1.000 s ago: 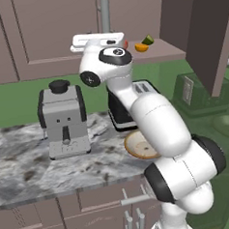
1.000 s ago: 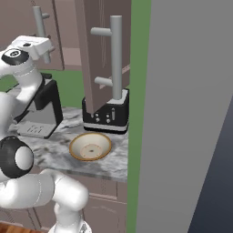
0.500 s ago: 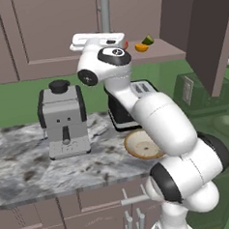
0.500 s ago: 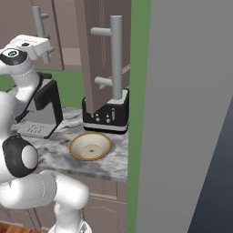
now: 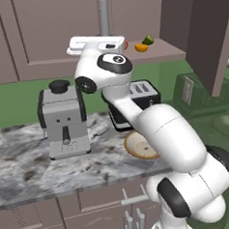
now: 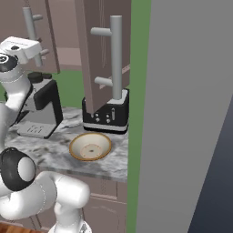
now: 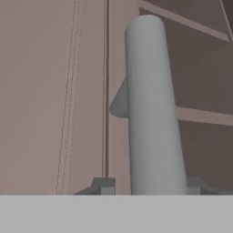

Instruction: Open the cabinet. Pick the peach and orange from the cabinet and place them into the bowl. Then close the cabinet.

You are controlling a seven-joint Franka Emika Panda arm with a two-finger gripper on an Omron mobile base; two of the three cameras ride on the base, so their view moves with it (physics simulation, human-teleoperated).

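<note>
Slightly shifted since the earlier frames: the arm's middle links, now lower and further right in the left base view. The white two-finger hand [image 5: 105, 39] has moved a little too, and the fruit and bowl are unchanged.

Left base view. The hand is held level against the long grey vertical bar handle [image 5: 103, 15] of the left door of the mauve-brown panelled wall cabinet [image 5: 48, 34]. That door is slightly open; the right door [image 5: 212, 32] is swung open. On the open shelf are listed:
- small reddish-pink peach [image 5: 126, 44], half hidden just beside the hand
- round bright orange [image 5: 141, 47], further right
- dark green pointed fruit [image 5: 148, 39], touching the orange

On the grey marbled surface [image 5: 43, 170] below are found:
- grey coffee machine [image 5: 63, 122]
- black toaster [image 5: 144, 90]
- shallow tan-rimmed cream bowl [image 5: 130, 144], in front of the toaster, partly covered by the arm

Right base view. The hand is seen at the far left beside the left door's handle. The open door is hung in the foreground above the toaster. The bowl is shown holding nothing, just before the toaster.

Hand view. The bar handle is set between the two dark fingertips [image 7: 103, 185] and is grasped. The slightly open door's panel is seen to one side of the handle, the darker cabinet interior to the other.
</note>
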